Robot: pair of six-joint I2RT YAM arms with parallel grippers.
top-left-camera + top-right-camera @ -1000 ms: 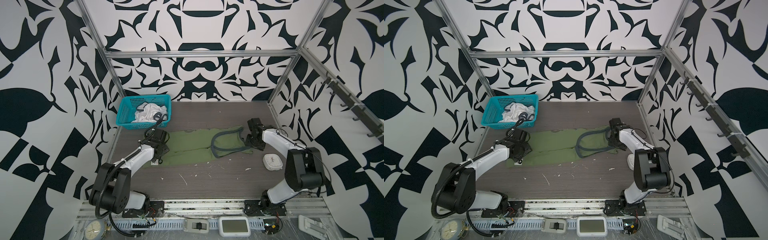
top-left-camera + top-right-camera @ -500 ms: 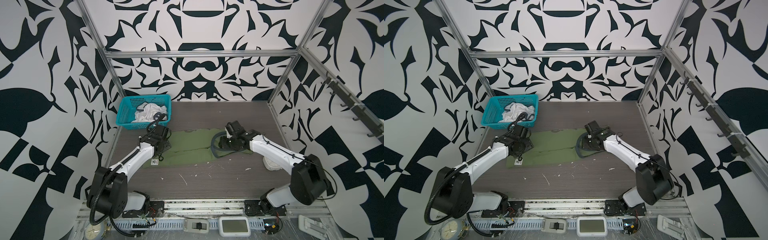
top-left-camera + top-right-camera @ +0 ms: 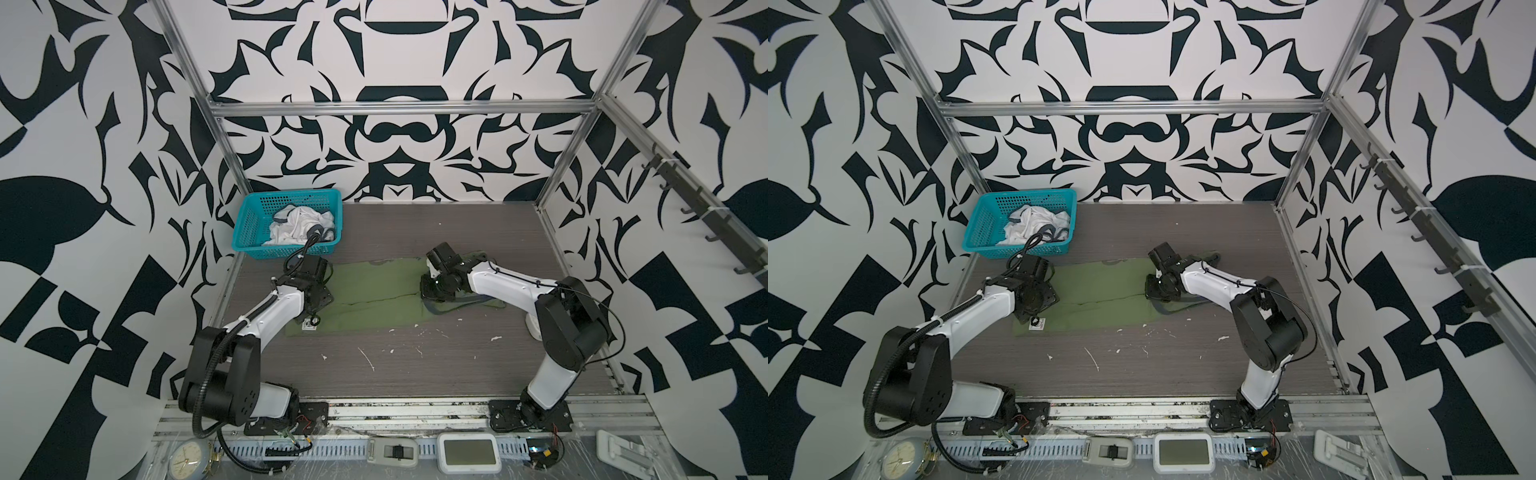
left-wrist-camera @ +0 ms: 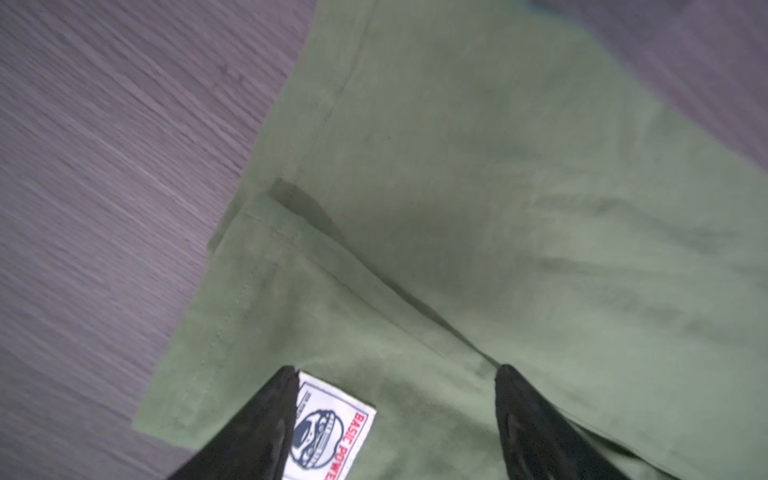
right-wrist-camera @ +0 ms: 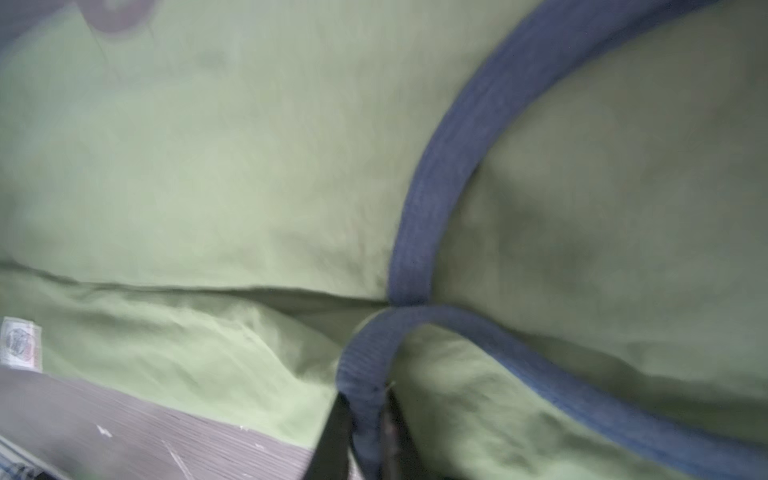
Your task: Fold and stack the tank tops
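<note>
Pinching grey-blue trim (image 5: 419,232) of green tank top (image 3: 374,291): right gripper (image 5: 365,392) just snapped closed after sliding inward. Left gripper (image 4: 397,370) spread wide over hem (image 4: 203,328). Fold likely next.

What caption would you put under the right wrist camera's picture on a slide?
The right gripper pinches the blue trim of the green tank top.

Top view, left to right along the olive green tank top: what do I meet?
Left gripper, open at the hem → olive green cloth tank top's middle → right gripper, shut on grey-blue trim.
</note>
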